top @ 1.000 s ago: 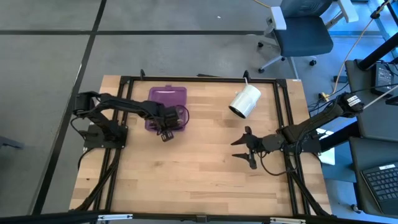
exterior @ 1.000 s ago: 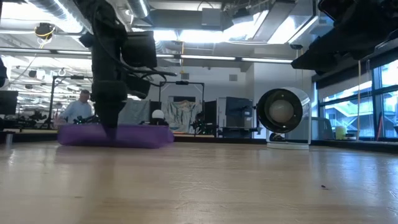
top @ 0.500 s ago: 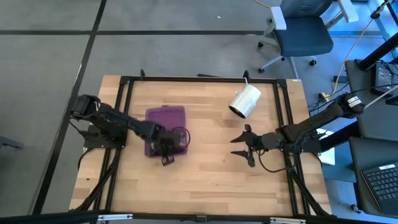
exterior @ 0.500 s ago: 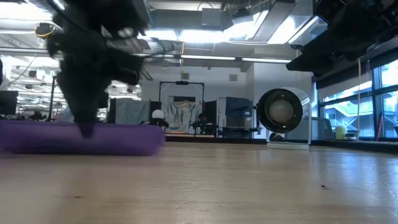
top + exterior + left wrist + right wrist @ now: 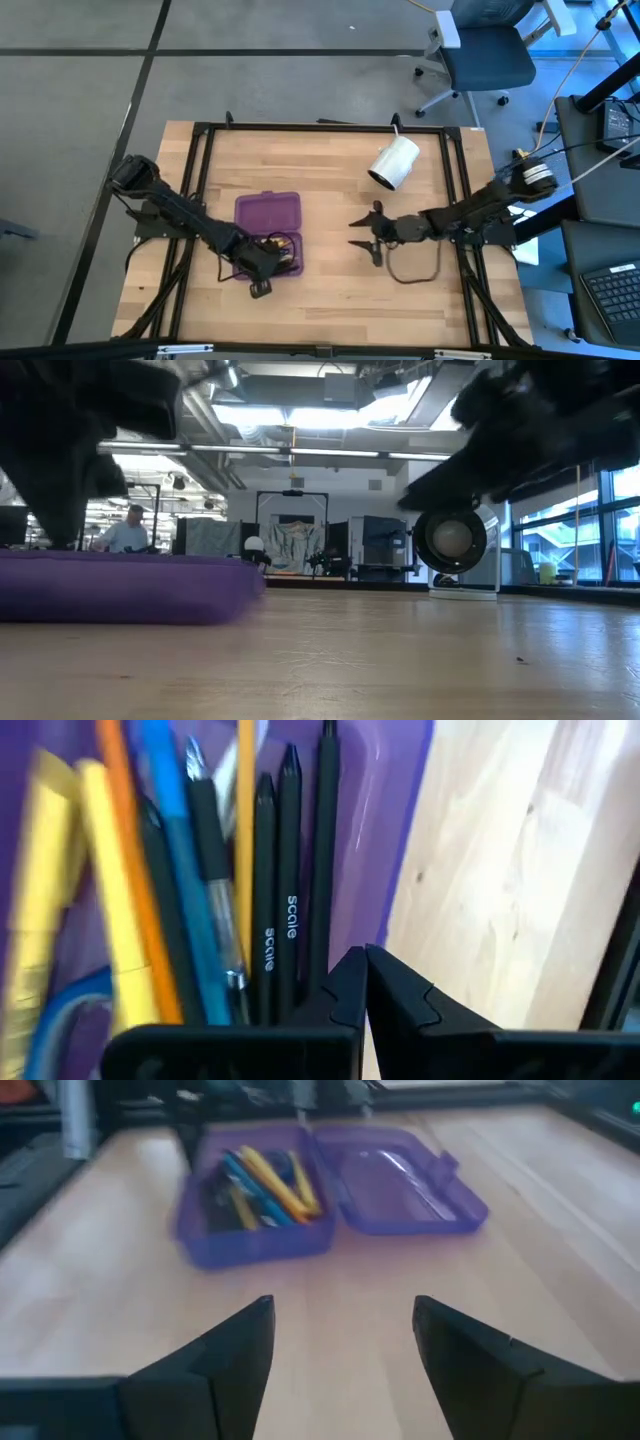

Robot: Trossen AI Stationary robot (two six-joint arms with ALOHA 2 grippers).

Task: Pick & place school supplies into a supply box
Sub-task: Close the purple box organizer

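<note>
We see one purple box (image 5: 267, 226) lying open on the left half of the table (image 5: 330, 290), its lid (image 5: 396, 1177) folded flat beside the tray. In the tray we count three black pencils (image 5: 290, 880), a blue pen (image 5: 175, 850), an orange one (image 5: 128, 870) and yellow ones (image 5: 272, 1180). The left gripper (image 5: 262, 272) sits at the tray's near edge, fingers pressed together on nothing. The right gripper (image 5: 368, 237), fingers spread, hovers mid-table. One white lamp stands farther back.
</note>
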